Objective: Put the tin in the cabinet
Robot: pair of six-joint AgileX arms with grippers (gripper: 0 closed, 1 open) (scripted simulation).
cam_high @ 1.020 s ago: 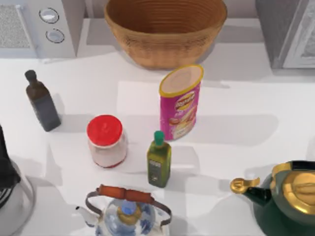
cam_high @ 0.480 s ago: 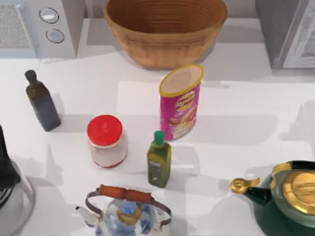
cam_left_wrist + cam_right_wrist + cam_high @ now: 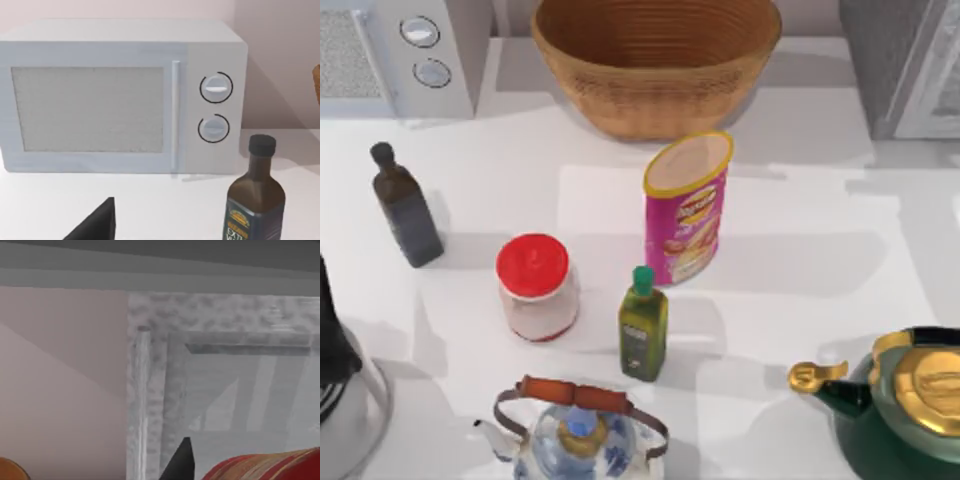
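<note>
**Right gripper holding the tin, cabinet door shut**

Your right gripper (image 3: 183,460) shows as one dark fingertip in its wrist view, pointed at the cabinet (image 3: 220,390); it is closed on the red tin. Your left gripper (image 3: 95,225) shows likewise as a dark wedge facing the microwave (image 3: 120,95), spread not readable; the left arm (image 3: 332,340) sits at the near left edge of the table (image 3: 820,200).

A pink chip can stands upright mid-table, free of both grippers, just near of the basket (image 3: 655,60). The cabinet (image 3: 905,65) is at the far right corner, and its pale front panel looks closed, so it likely needs opening before the tin goes in. That would explain why the right wrist faces it.

Around the chip can: a green bottle (image 3: 643,325) just on its near side, a red-lidded jar (image 3: 535,287) to its near left, a dark bottle (image 3: 406,207) well to the left, a glass kettle (image 3: 575,430) at the near edge and a green teapot (image 3: 895,405) near right. The stretch between chip can and cabinet carries nothing
</note>
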